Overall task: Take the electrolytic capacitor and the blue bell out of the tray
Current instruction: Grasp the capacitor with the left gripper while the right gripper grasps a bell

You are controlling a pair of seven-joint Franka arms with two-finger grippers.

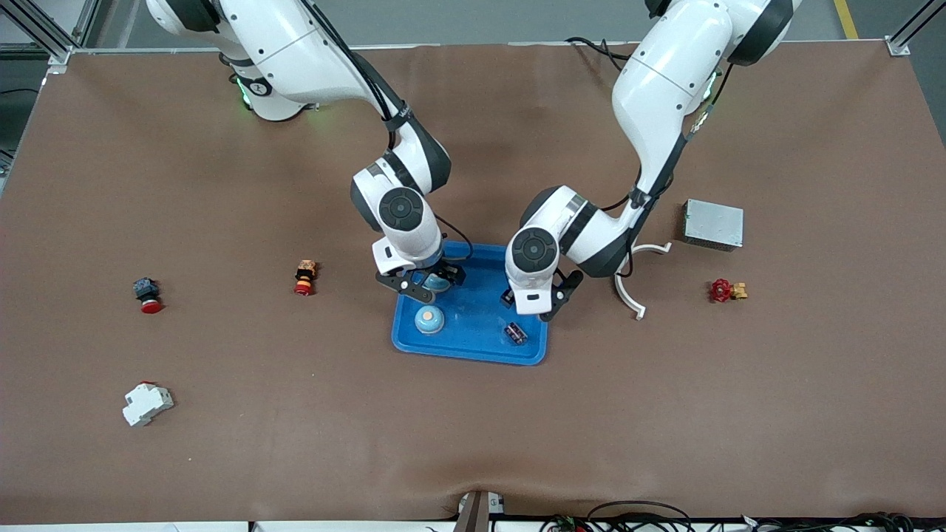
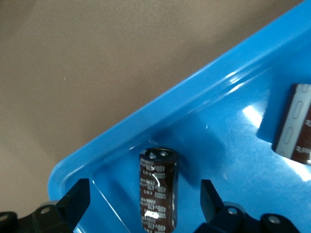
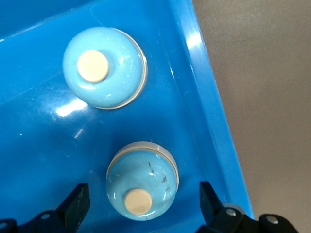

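A blue tray (image 1: 473, 325) lies mid-table. My right gripper (image 1: 429, 284) is open and low in the tray, at the right arm's end. Its fingers (image 3: 77, 201) stand either side of a light blue bell (image 3: 142, 187) without touching it. A second bell (image 1: 429, 320) sits nearer the front camera; it also shows in the right wrist view (image 3: 104, 68). My left gripper (image 1: 532, 304) is open at the tray's other end. A dark capacitor (image 2: 159, 189) lies between its fingers (image 2: 209, 196), untouched. Another capacitor (image 1: 515, 332) lies nearer the front camera; it also shows in the left wrist view (image 2: 296, 124).
A white curved part (image 1: 632, 284), a red valve (image 1: 726, 290) and a grey metal box (image 1: 713, 224) lie toward the left arm's end. An orange-red button (image 1: 305, 277), a red push button (image 1: 148, 294) and a white breaker (image 1: 146, 404) lie toward the right arm's end.
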